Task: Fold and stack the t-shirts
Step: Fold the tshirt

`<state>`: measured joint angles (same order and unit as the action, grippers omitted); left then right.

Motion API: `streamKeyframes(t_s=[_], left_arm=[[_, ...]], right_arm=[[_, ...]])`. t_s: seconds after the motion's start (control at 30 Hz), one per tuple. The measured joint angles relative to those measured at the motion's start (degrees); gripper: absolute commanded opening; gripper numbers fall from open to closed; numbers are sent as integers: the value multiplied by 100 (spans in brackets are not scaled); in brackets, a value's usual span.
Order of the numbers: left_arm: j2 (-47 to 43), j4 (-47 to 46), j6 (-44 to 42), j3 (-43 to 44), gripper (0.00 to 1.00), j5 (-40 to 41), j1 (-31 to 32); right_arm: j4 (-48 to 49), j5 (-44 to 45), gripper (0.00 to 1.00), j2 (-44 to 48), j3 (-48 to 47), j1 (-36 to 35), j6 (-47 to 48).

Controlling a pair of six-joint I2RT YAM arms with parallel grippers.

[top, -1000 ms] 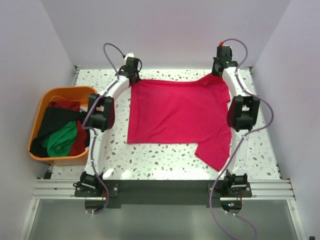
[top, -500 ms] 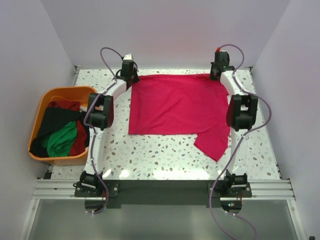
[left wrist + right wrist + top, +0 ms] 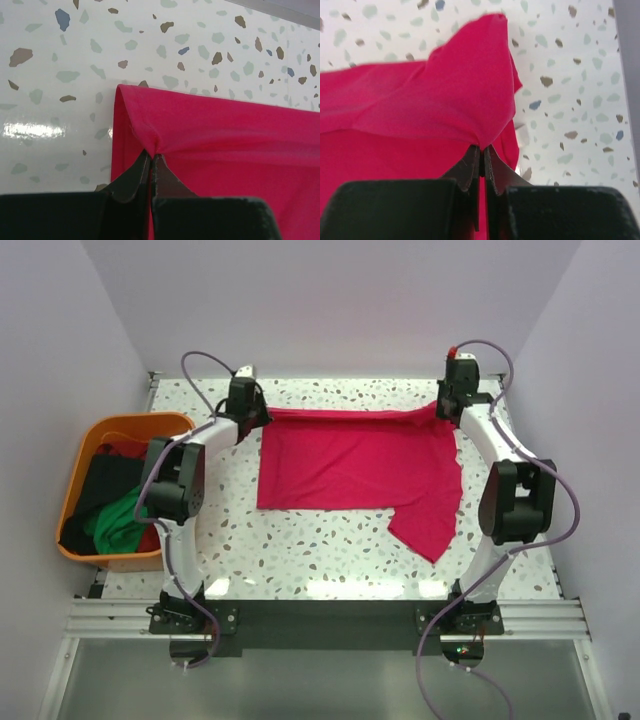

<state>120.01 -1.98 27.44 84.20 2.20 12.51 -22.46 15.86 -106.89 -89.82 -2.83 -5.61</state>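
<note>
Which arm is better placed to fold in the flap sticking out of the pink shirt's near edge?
Right, probably. The flap of the crimson-pink cloth t-shirt lies on that arm's side; the left hand pinches the opposite far corner. The right hand must first release its own far corner.

Speckled white bench: a pink shirt lies spread over its far half, sleeve trailing near-right; orange tub at left edge.

Crimson-pink t-shirt, speckled white table, orange tub

The t-shirt lies on the table, a tub of shirts left.
</note>
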Motion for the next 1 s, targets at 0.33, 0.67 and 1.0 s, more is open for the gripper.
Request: streamKeyframes(t_s=[0.33, 0.67, 1.0], left_arm=[[-557, -20, 105, -1038, 13, -66, 9], [-1058, 984, 326, -1377, 100, 203, 52], [-3252, 1668, 728, -2922, 100, 442, 664]], right_arm=[[-339, 155, 5, 417, 1091, 0, 24], [-1158, 127, 99, 1080, 1980, 0, -614], [-1930, -409, 99, 3552, 3246, -2, -1456]])
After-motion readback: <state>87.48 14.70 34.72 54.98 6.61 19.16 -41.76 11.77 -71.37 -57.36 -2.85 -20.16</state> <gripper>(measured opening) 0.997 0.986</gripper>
